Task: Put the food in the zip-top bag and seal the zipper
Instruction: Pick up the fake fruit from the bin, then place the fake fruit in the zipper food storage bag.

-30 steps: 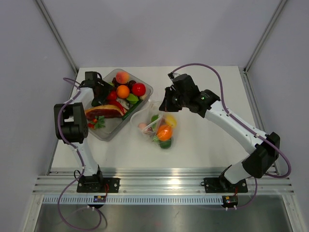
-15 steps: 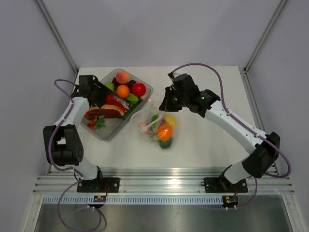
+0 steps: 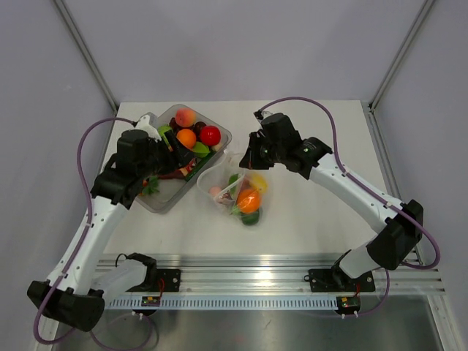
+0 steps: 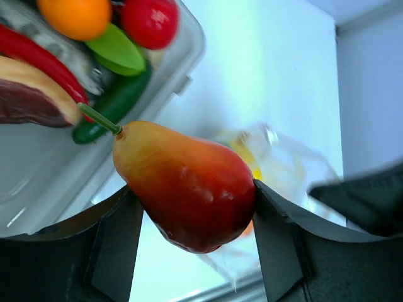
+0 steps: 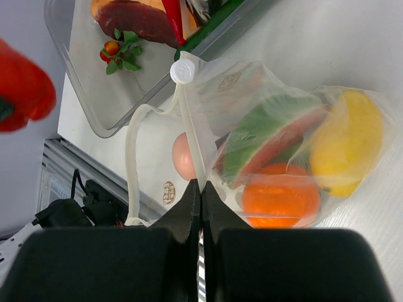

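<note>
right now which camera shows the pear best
Left wrist: the pear sits large mid-frame, clamped in the left gripper, stem and skin clear. Top external: the arm mostly covers it. Right wrist: only a red blur at the left edge, possibly it.

One clear tray [image 3: 167, 194] holds one orange ball [image 3: 186, 138], one red ball [image 3: 210, 135], one peach [image 3: 185, 117] and one red chili [image 4: 38, 60]. Above the tray's edge hangs one pear [image 4: 189, 185]. Just beside the tray lies one bag [image 5: 233, 78], with one orange piece [image 5: 280, 198], one yellow piece [image 5: 346, 141] and one pink ball [image 5: 182, 157] inside.
</note>
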